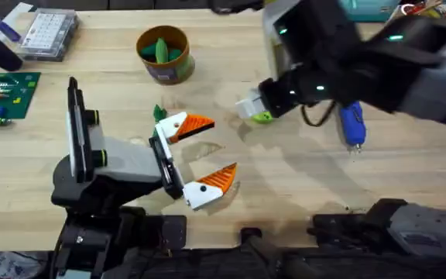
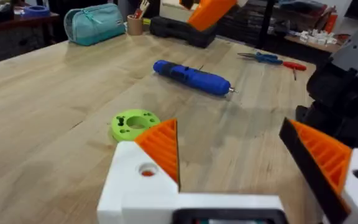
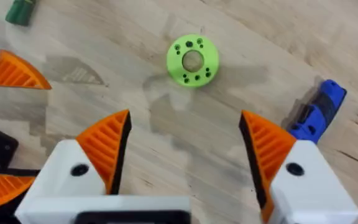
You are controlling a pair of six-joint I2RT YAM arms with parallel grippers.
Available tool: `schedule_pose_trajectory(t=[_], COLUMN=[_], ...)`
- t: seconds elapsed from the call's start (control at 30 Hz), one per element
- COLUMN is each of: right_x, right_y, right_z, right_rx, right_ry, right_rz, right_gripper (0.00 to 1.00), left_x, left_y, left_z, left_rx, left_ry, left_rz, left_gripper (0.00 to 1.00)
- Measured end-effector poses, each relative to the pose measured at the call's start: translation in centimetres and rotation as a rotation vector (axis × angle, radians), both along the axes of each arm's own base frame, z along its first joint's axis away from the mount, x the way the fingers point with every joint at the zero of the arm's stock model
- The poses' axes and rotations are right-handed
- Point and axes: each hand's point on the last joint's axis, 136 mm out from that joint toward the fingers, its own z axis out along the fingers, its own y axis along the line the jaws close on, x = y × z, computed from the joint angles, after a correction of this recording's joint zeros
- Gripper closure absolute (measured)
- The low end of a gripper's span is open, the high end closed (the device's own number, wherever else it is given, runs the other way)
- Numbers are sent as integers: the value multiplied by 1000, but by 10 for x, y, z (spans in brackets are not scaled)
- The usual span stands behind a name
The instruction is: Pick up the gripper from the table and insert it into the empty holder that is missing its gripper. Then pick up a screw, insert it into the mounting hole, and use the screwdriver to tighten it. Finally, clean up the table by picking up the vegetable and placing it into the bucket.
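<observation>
Blue and pen-shaped, the screwdriver is seen lying flat on the wooden surface at the right of the overhead frame, beside the right gripper, whose fingers are spread open above a green ring. At centre, the left gripper is held with its fingers wide apart, gripping nothing. The yellow-orange bucket stands at upper centre, a green vegetable inside.

Matt grained wooden table (glossy blue plastic screwdriver).
</observation>
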Motion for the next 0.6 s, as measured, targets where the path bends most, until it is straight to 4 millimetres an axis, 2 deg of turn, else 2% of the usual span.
schedule_pose_trajectory(t=[0.23,0.6], right_x=[18,46], right_y=[12,3], right_z=[-35,-70], right_rx=[-34,-53], right_ry=[25,48], right_rz=[19,-36], right_gripper=[7,6], left_x=[0,0], left_y=[0,0], left_z=[0,0], left_rx=[0,0], left_ry=[0,0], left_rz=[0,0], left_gripper=[13,13])
